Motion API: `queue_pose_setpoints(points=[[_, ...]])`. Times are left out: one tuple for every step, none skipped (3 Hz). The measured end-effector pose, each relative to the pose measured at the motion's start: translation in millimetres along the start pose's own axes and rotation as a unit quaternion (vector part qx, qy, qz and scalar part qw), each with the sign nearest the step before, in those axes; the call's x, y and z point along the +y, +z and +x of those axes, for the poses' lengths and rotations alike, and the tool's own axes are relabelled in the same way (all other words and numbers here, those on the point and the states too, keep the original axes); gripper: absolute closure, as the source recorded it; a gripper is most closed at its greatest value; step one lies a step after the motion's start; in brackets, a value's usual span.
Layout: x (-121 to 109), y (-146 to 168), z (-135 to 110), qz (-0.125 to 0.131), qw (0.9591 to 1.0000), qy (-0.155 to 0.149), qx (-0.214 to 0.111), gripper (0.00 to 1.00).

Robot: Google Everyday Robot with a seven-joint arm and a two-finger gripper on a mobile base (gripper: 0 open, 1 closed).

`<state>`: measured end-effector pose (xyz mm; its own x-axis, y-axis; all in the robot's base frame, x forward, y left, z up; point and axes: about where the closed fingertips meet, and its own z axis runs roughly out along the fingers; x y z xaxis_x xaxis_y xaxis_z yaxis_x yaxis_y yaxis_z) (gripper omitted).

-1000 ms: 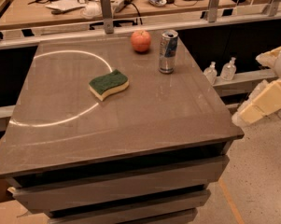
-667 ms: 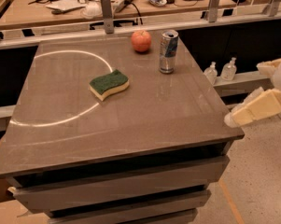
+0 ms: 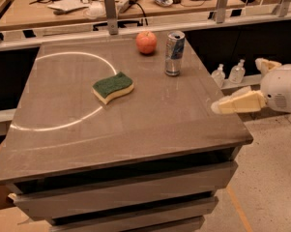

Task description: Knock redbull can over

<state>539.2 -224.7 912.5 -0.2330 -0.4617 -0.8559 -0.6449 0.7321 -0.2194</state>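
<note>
The redbull can (image 3: 174, 53) stands upright at the far right of the grey table (image 3: 135, 129), a slim silver and blue can with a shiny top. A round red apple (image 3: 146, 42) sits just left of it, apart from it. My gripper (image 3: 238, 85) is at the right, off the table's right edge, nearer me than the can and well apart from it. It is open and empty. Its lower finger (image 3: 239, 103) reaches over the table's right edge. Its upper finger (image 3: 263, 65) sticks out further right.
A green and yellow sponge (image 3: 112, 87) lies mid-table. A white curved line (image 3: 63, 57) marks the table's left half. Two small clear bottles (image 3: 229, 73) stand on a ledge past the right edge. A cluttered desk (image 3: 87, 4) with metal posts runs along the back.
My gripper has moved left and slightly down, so its lower finger now reaches the table's right edge. The can, apple and sponge have not moved.
</note>
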Motion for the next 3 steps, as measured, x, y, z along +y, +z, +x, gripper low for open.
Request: queue_pose_setpoints(points=[[-27.0, 16.1, -11.5, 0.049, 0.9985, 0.013, -0.023, 0.0], [-35.8, 17.6, -16.6, 0.067, 0.9971, 0.017, -0.031, 0.0], [-39.0, 36.5, -21.3, 0.089, 0.9919, 0.056, -0.071, 0.0]])
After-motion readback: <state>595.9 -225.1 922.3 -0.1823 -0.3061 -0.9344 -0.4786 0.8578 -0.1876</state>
